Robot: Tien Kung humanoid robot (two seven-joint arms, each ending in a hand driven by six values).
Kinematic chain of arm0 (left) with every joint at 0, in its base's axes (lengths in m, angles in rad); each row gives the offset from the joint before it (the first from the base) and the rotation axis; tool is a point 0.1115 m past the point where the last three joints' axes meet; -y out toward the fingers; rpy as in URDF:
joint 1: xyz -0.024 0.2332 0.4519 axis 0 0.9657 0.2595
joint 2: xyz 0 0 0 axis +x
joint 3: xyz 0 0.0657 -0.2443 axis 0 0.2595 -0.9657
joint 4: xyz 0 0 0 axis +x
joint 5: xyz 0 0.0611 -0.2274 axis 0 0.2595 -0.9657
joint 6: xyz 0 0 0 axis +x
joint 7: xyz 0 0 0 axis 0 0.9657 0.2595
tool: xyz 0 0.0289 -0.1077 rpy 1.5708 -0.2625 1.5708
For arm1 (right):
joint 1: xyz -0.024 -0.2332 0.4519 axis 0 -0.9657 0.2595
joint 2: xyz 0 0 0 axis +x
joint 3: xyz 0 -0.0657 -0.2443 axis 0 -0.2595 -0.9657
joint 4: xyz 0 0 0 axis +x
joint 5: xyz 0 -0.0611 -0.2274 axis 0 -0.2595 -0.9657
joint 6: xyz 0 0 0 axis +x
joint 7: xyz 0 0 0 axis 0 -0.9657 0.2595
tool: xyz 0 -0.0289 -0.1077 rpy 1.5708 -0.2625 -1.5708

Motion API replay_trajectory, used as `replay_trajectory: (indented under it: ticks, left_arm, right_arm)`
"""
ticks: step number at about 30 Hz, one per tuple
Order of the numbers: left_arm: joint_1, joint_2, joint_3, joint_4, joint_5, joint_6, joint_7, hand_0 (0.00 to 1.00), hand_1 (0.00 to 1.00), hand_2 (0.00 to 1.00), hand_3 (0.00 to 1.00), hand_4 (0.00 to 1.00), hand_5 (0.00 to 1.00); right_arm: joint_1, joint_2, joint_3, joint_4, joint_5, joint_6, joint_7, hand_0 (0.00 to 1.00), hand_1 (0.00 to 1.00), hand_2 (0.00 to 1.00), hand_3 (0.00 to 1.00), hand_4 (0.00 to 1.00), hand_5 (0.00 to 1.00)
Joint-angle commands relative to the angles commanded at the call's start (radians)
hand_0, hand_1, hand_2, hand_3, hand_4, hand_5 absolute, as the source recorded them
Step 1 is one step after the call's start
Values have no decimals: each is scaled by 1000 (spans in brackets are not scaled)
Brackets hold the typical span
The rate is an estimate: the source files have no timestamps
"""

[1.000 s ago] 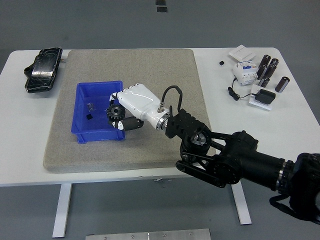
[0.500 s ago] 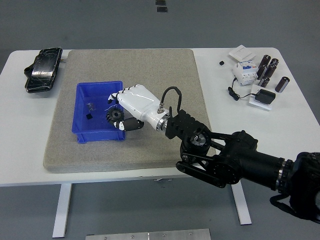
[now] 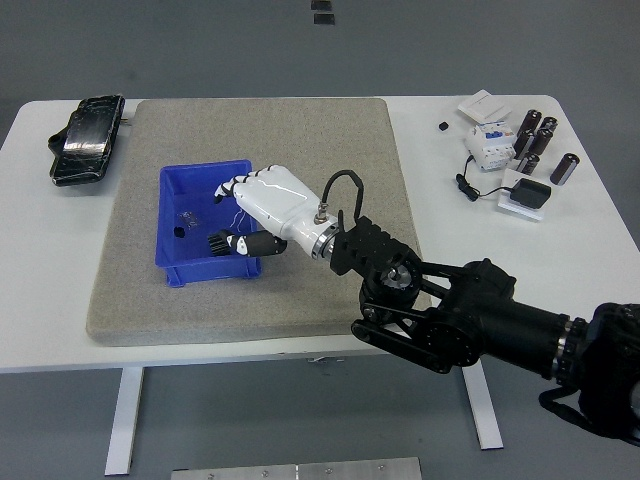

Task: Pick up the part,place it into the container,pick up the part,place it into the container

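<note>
My right hand (image 3: 236, 214), white with black fingertips, reaches over the right end of the blue container (image 3: 175, 255) on the grey mat (image 3: 300, 150). Its fingers (image 3: 226, 189) are spread and lifted, holding nothing. A black gear (image 3: 218, 240) lies low in the container's front right part, just beside my thumb tip. A small black part (image 3: 178, 232) and a small pale bit (image 3: 186, 212) rest on the container's floor to the left. My left arm is out of view.
A black pouch (image 3: 85, 138) lies at the table's far left. At the far right are several black cylinders (image 3: 535, 140), a white breaker module (image 3: 490, 145), a black adapter with cable (image 3: 525, 193) and a white card (image 3: 482, 104).
My fingers opened and lifted off the gear, which dropped lower into the container. The container slid slightly to the right.
</note>
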Motion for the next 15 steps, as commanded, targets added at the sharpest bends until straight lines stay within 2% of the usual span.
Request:
replay_trajectory:
  ticks: [3, 5, 9, 11, 12, 15]
  left_arm:
    - [0, -2, 2, 0, -2, 0, 0, 667, 645, 640, 552, 692, 465]
    - [2, -3, 3, 0, -4, 0, -1, 667, 645, 640, 552, 694, 466]
    - [4, -6, 5, 0, -6, 0, -1, 667, 645, 640, 552, 694, 466]
    - [5, -7, 4, 0, -6, 0, -2, 667, 645, 640, 552, 694, 466]
    - [6, -8, 4, 0, -6, 0, -2, 667, 645, 641, 552, 694, 466]
    - [7, -10, 3, 0, -5, 0, -2, 667, 645, 641, 552, 694, 466]
  right_arm:
    - [-6, 0, 41, -11, 0, 1, 2, 544, 660, 727, 705, 647, 410]
    - [-13, 0, 77, -31, 2, 3, 3, 512, 649, 723, 706, 654, 407]
    - [-31, 0, 121, -75, 13, 13, 2, 512, 649, 723, 706, 654, 407]
    - [-43, -1, 122, -93, 23, 20, 0, 512, 649, 723, 706, 654, 407]
    - [-48, -3, 119, -100, 27, 24, -1, 459, 621, 726, 707, 659, 402]
    - [-70, -18, 106, -118, 34, 34, -4, 459, 621, 726, 707, 659, 402]
